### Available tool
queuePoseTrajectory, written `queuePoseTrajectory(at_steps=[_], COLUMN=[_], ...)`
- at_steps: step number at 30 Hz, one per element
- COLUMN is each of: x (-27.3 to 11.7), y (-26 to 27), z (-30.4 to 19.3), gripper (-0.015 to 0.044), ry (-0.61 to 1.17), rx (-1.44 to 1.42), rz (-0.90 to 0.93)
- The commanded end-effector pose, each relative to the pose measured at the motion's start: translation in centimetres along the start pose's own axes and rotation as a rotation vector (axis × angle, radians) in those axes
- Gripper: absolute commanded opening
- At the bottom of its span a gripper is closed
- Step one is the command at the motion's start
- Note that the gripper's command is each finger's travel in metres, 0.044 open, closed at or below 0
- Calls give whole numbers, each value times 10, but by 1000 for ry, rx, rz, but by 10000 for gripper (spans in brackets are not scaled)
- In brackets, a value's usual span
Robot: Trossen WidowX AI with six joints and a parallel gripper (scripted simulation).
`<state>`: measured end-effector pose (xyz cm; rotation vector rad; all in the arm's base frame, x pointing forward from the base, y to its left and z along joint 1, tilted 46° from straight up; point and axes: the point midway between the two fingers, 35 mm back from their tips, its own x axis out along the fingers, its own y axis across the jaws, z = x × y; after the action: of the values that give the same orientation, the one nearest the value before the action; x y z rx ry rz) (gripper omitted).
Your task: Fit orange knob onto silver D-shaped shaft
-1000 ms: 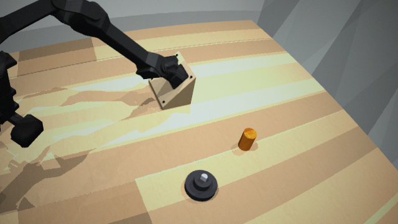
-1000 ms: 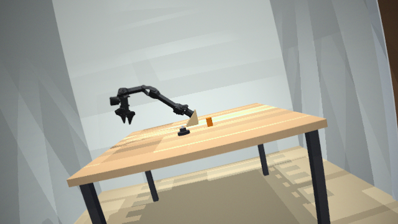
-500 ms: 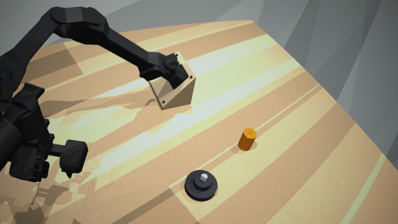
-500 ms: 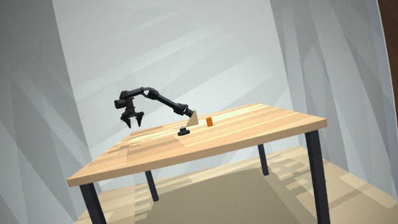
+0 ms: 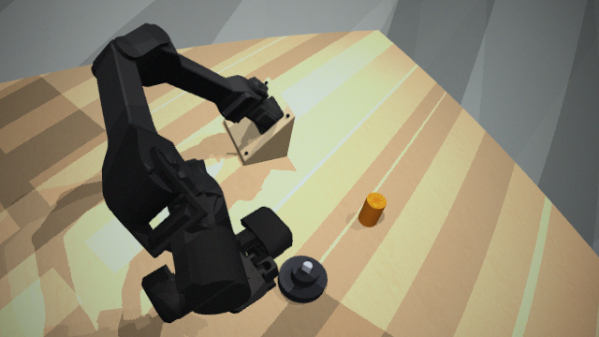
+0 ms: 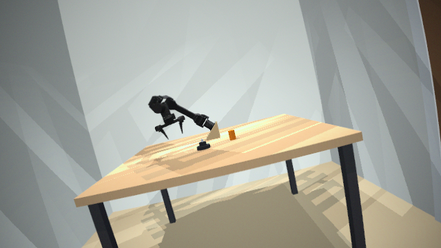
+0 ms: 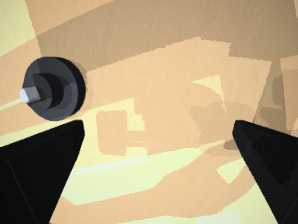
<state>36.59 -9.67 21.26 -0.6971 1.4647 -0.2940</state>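
We see a big wooden table (image 5: 468, 187) (image 6: 293, 134) (image 7: 150, 65) with light and dark stripes. Under it we see dark legs (image 6: 351, 193), and below is a tan floor (image 6: 248, 217) with shadows. On the table we see a tan wedge block (image 5: 278, 142) (image 6: 214, 132). Behind the table we see a gray wall (image 5: 515, 70) (image 6: 207, 52), and far to its right, up high, something brown (image 6: 432, 41).
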Motion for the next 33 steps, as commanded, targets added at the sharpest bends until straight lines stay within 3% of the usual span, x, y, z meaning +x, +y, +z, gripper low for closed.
queuePoseTrajectory(at_steps=[1, 11, 21, 30, 33], x=[10, 18, 34, 38, 63], y=[66, 211, 340, 352, 349], z=[24, 32, -21, -28, -31], gripper=[440, 440, 440, 440, 440], ry=[19, 66, 176, 186, 186], rx=[-225, -706, -1223, -1260, -1260], rz=[38, 48, -30, -39, -40])
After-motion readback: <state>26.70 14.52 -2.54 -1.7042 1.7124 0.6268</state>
